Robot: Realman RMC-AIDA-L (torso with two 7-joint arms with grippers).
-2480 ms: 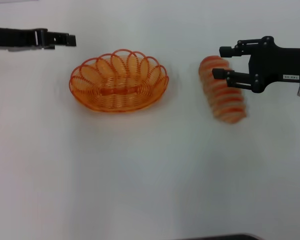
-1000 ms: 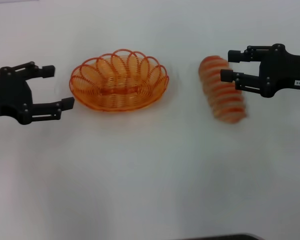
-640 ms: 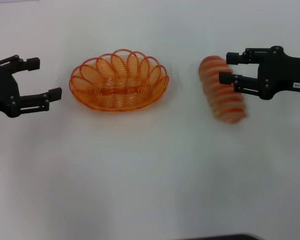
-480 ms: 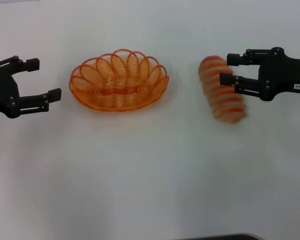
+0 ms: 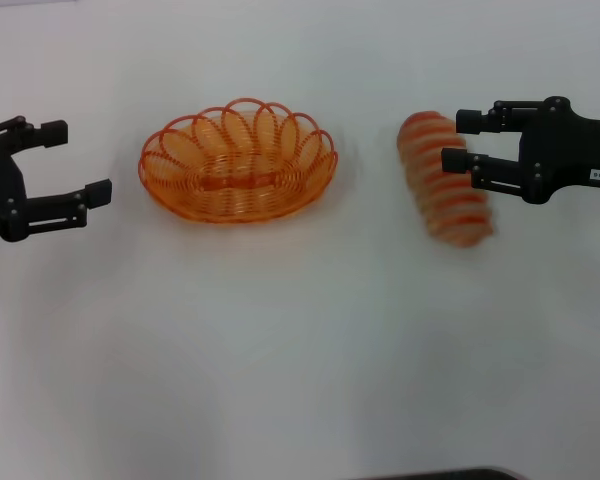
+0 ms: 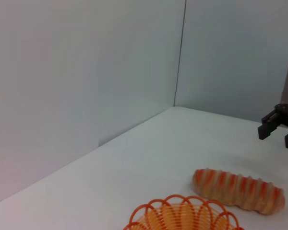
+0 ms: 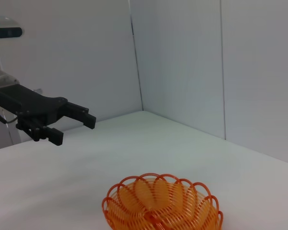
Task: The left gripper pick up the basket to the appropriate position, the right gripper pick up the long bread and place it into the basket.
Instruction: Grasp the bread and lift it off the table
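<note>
Orange wire basket (image 5: 238,161): oval, with a looped, scalloped rim, set on the white table (image 5: 300,350) left of centre in the head view. Nothing is seen inside it. It is touched by neither gripper. Its far rim is also shown in the left wrist view (image 6: 182,216), and part of the basket in the right wrist view (image 7: 162,201).

Long bread (image 5: 444,178): tan loaf with orange-red crosswise stripes and rounded ends, laid on the table to the right of the basket and well apart from it, its length running away from the robot and slightly angled. In the left wrist view (image 6: 238,189) it is seen lying flat just beyond the basket.

Left gripper (image 5: 70,161): black two-fingered claw, held to the left of the basket with a clear gap of table between its fingertips and the rim. The fingers are spread wide, nothing between them, pointing toward the basket. The same claw is shown in the right wrist view (image 7: 72,125), raised above the table surface.

Right gripper (image 5: 460,139): black claw bearing a small white label, positioned at the right side of the bread near its far end. The fingers are parted and nothing is gripped; the fingertips overlap the loaf's edge in the head view, but contact cannot be told. It is also seen far off in the left wrist view (image 6: 278,133).
</note>
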